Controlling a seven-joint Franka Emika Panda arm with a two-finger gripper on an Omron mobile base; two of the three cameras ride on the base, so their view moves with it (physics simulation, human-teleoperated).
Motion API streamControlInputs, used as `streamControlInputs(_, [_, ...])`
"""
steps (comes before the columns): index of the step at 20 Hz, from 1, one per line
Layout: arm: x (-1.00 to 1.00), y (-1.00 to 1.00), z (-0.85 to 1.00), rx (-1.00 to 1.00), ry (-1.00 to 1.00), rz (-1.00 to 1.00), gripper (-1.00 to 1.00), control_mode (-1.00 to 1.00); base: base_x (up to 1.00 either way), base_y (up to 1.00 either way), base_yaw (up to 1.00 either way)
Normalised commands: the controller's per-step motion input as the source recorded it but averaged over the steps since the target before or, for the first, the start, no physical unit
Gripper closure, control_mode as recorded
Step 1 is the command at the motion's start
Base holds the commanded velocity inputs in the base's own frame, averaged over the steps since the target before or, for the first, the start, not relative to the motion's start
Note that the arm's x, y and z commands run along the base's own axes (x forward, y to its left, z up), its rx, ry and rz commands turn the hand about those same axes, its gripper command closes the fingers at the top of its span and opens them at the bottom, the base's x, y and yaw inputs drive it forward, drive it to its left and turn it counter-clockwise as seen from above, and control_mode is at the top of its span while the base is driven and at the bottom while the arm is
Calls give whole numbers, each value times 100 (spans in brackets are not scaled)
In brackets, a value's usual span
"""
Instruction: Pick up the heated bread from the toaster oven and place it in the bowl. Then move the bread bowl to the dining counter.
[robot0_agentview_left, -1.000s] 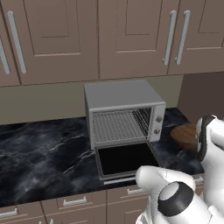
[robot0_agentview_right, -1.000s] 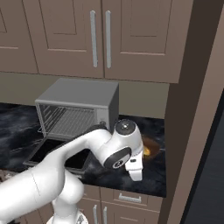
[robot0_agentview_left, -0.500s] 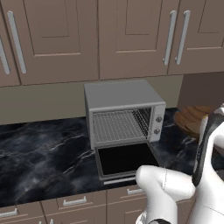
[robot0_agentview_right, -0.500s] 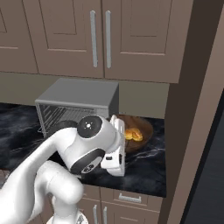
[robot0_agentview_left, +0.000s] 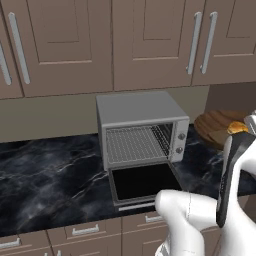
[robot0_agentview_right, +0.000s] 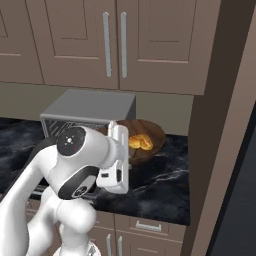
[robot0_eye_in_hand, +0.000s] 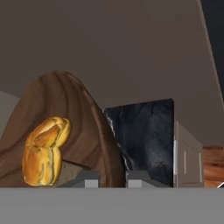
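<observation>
Golden-orange and lumpy, the heated bread (robot0_eye_in_hand: 45, 151) sits inside the bowl (robot0_eye_in_hand: 83, 127), pressed against its dark-brown wooden wall, and it looks much smaller than the dish around it. From the hand view you can see the grain rings sweeping over the bowl's inside and a tan patch just under the roll. No writing, no brand, no label readable anywhere on the appliance, the cupboards or the dish.

Over in the right base view the bowl (robot0_agentview_right: 152, 137) is off the counter, hanging level behind the white hand, with the bread (robot0_agentview_right: 140, 143) glowing in its middle. The gripper (robot0_eye_in_hand: 113, 178) has its two dark tips drawn together on the bowl's rim, one tip inside the wall and one outside, so it is clamped on the bowl. In the left base view the bowl (robot0_agentview_left: 215, 127) shows at the far right, above the black marble counter (robot0_agentview_left: 45, 175), with a sliver of the bread (robot0_agentview_left: 237, 127) peeking past the arm.

The toaster oven (robot0_agentview_left: 140, 132) stands on that counter against the wall, boxy and grey, its glass door dropped flat toward us, the wire rack bare, two round knobs stacked on its right face. From the right side the oven (robot0_agentview_right: 87, 110) is mostly hidden behind the arm's big white joint. Taupe wall cabinets (robot0_agentview_left: 125, 42) with long metal handles run above it all.
</observation>
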Motion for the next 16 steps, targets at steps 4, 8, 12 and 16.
streamControlInputs(4, [-6,11,0,0,-1,0,100,-100,0,0,0])
streamControlInputs(8, [-17,63,6,0,0,6,100,-100,0,0,0])
streamControlInputs(12, [0,0,0,0,0,0,100,100,-94,15,43])
streamControlInputs(16, [0,0,0,0,0,0,100,100,-93,3,78])
